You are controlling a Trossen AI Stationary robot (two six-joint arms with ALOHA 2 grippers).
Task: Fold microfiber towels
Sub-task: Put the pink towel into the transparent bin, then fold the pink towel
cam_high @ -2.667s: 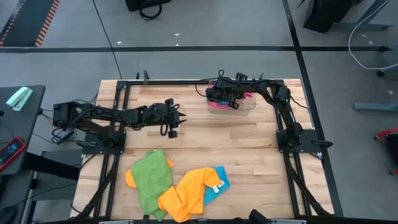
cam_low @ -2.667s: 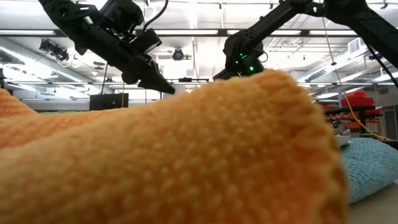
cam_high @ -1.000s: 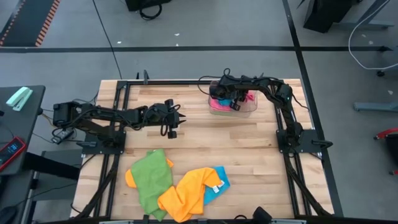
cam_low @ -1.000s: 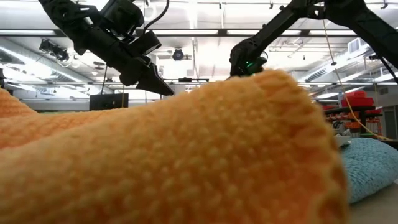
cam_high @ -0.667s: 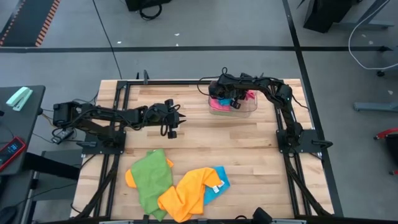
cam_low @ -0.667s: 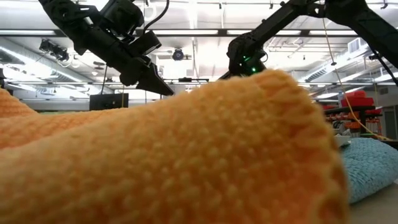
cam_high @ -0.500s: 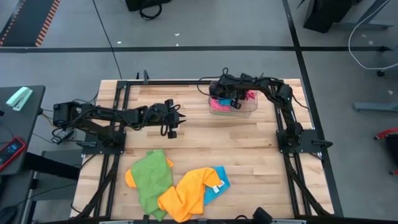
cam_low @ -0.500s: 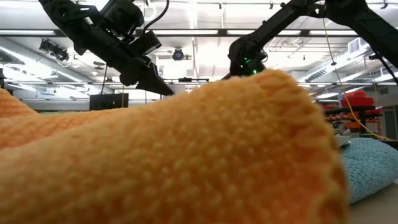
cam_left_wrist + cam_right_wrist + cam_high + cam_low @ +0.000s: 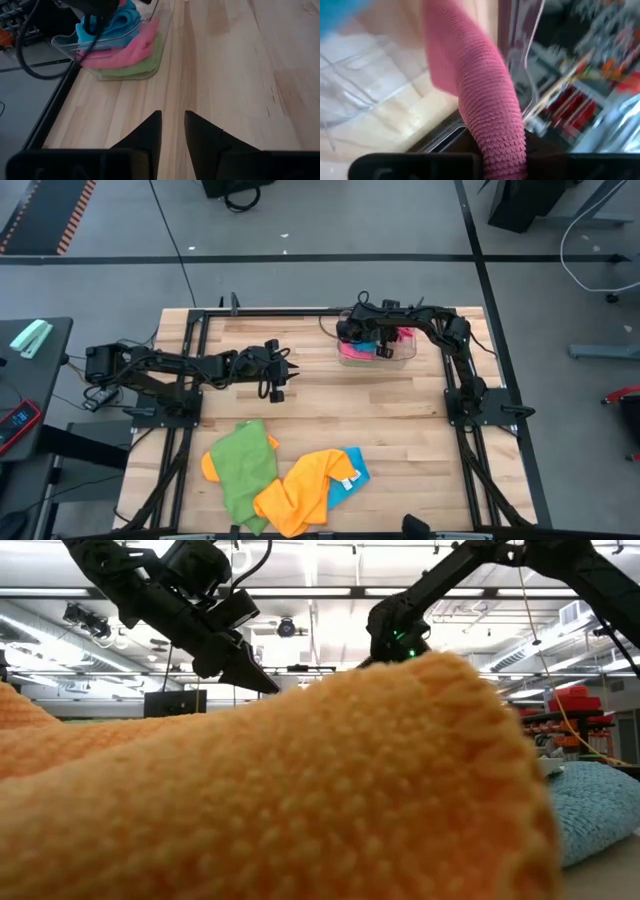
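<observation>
Two black jointed arms (image 9: 170, 366), looped cables, pointed dark fingers (image 9: 145, 135)

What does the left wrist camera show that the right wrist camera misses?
Only the left wrist view shows the left end effector hovering over bare table, and the tray's green towel. Only the right wrist view shows the right end effector gripping a pink towel. Both show pink cloth and the tray.

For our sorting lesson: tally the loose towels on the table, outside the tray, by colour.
green towel: 1
orange towel: 2 (the second is mostly hidden under the green towel, so it may be the same cloth)
blue towel: 1
Total: 4
</observation>
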